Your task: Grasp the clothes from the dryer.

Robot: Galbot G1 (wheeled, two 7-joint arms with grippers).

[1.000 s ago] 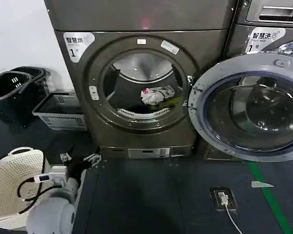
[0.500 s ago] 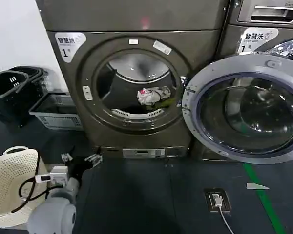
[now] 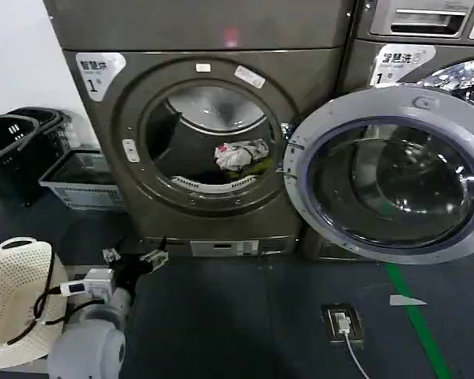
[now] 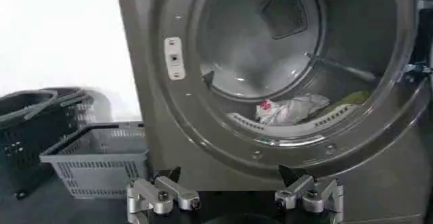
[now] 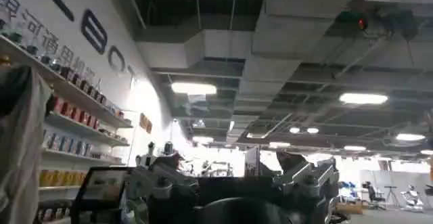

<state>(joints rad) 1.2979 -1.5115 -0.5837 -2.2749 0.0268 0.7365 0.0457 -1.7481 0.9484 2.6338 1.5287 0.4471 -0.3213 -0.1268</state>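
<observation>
Fingers [image 3: 154, 257] of the left gripper [image 3: 133, 257] are spread apart with nothing between them, held low above the dark floor [image 3: 245, 316] in front of the dryer [image 3: 197, 118]; in the left wrist view the same gripper [image 4: 233, 197] shows its two finger assemblies well apart, their lower parts cut off by the frame edge. At far left in the head view stand black baskets [image 3: 12, 150], a grey crate [image 3: 83, 178] and a white perforated basket [image 3: 12, 292], the last partly hidden behind the left arm. The dryer's door [image 3: 387, 174] stands swung open to the right, covering most of the neighbouring machine [image 3: 426, 35]. The clothes [image 3: 238, 155] lie on the drum floor toward the right of the round mouth, seen from the left wrist as a pale bundle [image 4: 291, 108] with a red spot, and with yellow-green fabric beside it; the lower edge of the bundle is hidden behind the drum lip. The right gripper [image 5: 233, 185] points up at a ceiling with light panels; its fingers [image 5: 308, 178] stand spread and empty, and their bases are cut off at the frame edge.
</observation>
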